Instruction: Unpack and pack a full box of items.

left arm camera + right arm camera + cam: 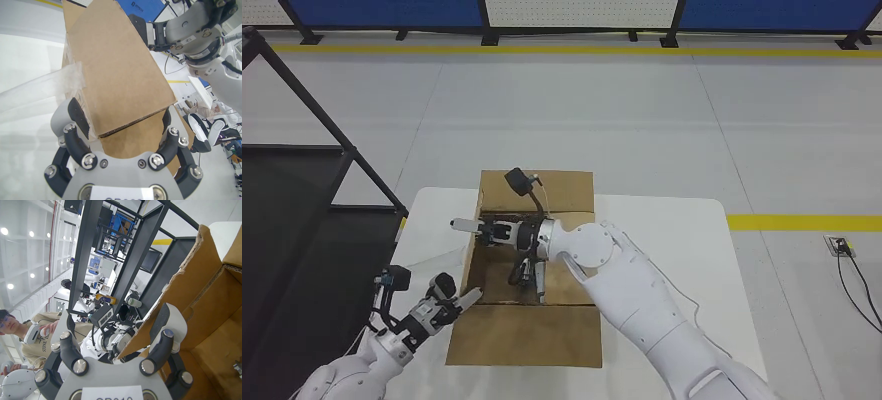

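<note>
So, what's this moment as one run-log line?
box open on table | left tool open astride side flap | right tool open at same flap | nothing gripped

I read the box (pixel 117 75) as matt brown cardboard, rough and corrugated at cut edges. The tape (pixel 56 81) on it is cloudy clear plastic. The table (pixel 672 240) looks smooth white. The left gripper (pixel 121 111) has matt black pads (pixel 77 113) and shiny metal screws (pixel 88 161).

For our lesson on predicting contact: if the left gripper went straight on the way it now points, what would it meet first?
The box flap, most likely: its cardboard edge sits inside the open left gripper, close ahead, though exact depth is unclear.
</note>
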{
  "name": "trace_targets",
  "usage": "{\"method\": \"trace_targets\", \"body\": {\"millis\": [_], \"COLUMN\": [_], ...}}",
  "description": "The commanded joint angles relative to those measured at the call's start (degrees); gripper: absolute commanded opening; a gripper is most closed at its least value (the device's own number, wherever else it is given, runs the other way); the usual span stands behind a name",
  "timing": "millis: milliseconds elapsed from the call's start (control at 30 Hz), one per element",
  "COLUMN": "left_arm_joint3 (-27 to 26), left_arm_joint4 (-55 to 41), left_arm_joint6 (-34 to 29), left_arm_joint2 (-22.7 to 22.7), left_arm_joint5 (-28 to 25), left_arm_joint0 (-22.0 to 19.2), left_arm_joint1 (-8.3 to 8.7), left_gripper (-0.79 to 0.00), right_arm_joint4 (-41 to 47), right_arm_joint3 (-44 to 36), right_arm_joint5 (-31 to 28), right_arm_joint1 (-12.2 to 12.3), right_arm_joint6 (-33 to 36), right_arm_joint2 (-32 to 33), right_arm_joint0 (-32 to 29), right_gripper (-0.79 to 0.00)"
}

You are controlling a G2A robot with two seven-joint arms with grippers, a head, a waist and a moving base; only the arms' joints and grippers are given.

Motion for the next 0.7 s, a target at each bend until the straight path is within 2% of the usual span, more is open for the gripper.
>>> {"method": "trace_targets", "body": {"millis": [0,367,667], "left_arm_joint3": [0.23,0.96,2.84], "left_arm_joint4": [-0.92,-2.99,-5.17], "left_arm_joint6": [0.14,1.47,2.90], "left_arm_joint2": [-0.27,-3.04,-7.22], "left_arm_joint5": [0.68,0.81,2.09], "left_arm_joint0": [-0.21,0.95,2.53], "left_arm_joint1": [-0.06,-0.15,-0.13], "left_gripper": [0.000,0.000,0.000], "right_arm_joint4": [-0.18,-1.09,-3.45], "right_arm_joint3": [0.02,-0.31,-4.10], "right_arm_joint5": [-1.17,-4.75,-7.08], "right_arm_joint1": [-0.03,0.23,2.14], "right_arm_joint6": [0.86,0.56,-2.76], "right_arm_joint2": [-0.12,0.74,4.45], "right_arm_joint0": [-0.05,-0.79,-4.06], "right_gripper": [0.000,0.000,0.000]}}
